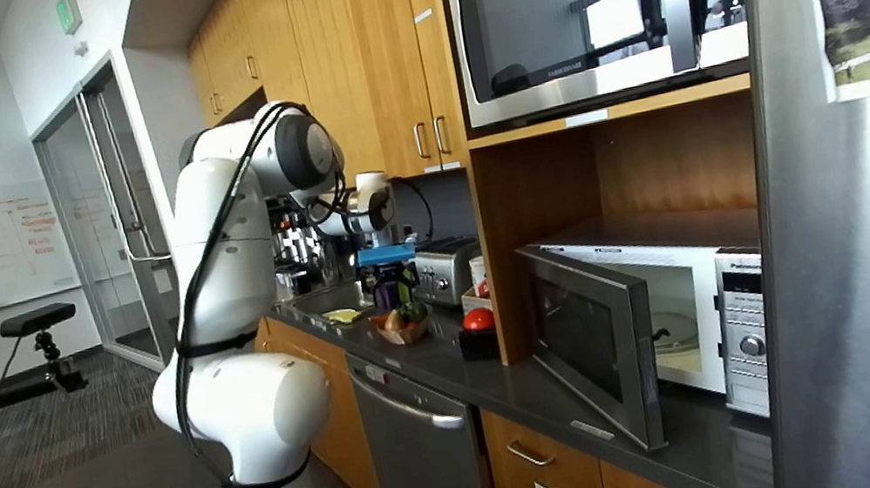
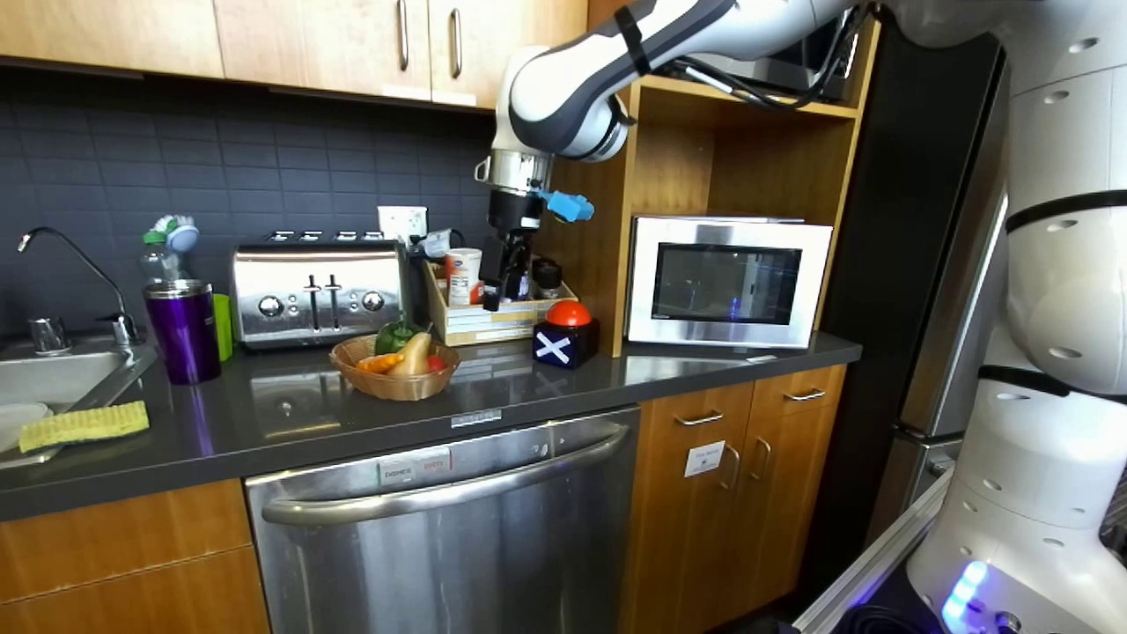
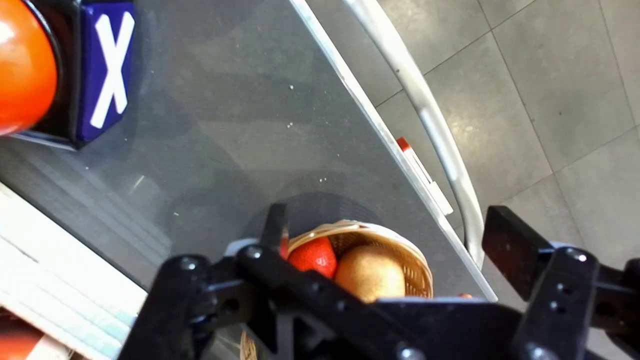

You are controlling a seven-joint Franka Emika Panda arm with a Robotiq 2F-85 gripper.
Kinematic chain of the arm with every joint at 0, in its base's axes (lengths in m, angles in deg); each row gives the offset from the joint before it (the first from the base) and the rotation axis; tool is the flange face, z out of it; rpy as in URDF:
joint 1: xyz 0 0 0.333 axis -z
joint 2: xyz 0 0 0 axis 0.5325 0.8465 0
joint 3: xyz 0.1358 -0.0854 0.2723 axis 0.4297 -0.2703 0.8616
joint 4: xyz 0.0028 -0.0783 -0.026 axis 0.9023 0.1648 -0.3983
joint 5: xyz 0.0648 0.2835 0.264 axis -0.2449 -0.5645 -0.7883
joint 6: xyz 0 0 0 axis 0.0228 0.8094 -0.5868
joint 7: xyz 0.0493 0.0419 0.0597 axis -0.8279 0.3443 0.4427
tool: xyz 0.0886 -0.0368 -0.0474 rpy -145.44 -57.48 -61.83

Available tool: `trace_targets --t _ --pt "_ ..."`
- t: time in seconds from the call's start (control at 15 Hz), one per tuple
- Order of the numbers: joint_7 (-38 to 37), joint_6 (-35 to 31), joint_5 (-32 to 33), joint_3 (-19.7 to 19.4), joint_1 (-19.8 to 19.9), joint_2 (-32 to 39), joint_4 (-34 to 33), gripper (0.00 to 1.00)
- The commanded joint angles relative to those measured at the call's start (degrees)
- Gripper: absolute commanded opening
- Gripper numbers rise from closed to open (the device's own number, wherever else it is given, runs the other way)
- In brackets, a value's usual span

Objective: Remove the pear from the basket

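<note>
The pale yellow-tan pear (image 2: 411, 357) leans inside the round woven basket (image 2: 392, 386) on the dark counter. In the other exterior view the pear (image 1: 393, 322) and basket (image 1: 404, 336) appear small. In the wrist view the pear's rounded end (image 3: 371, 272) lies beside a red fruit (image 3: 314, 257), inside the basket rim (image 3: 345, 227). My gripper linkage hides the rest of the basket there. My gripper (image 3: 392, 240) is open and empty, its fingers wide apart. In an exterior view the gripper (image 2: 504, 286) points down, above and to the right of the basket, not touching it.
A black box with a red dome button (image 2: 567, 335) stands right of the basket. A wooden crate (image 2: 480, 321) with containers stands behind and right, and a toaster (image 2: 321, 295) and a purple tumbler (image 2: 183, 330) stand behind and left. A microwave (image 1: 591, 333) has its door open over the counter.
</note>
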Motion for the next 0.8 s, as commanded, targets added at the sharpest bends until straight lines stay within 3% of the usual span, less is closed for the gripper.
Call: trace_targets --t 0.0,0.73 --pt "-0.03 -1.79 -1.39 0.94 -0.3 2.59 -2.82 1.0" --pt "2.05 -6.57 -4.61 3.57 -0.22 8.13 -6.68 1.0"
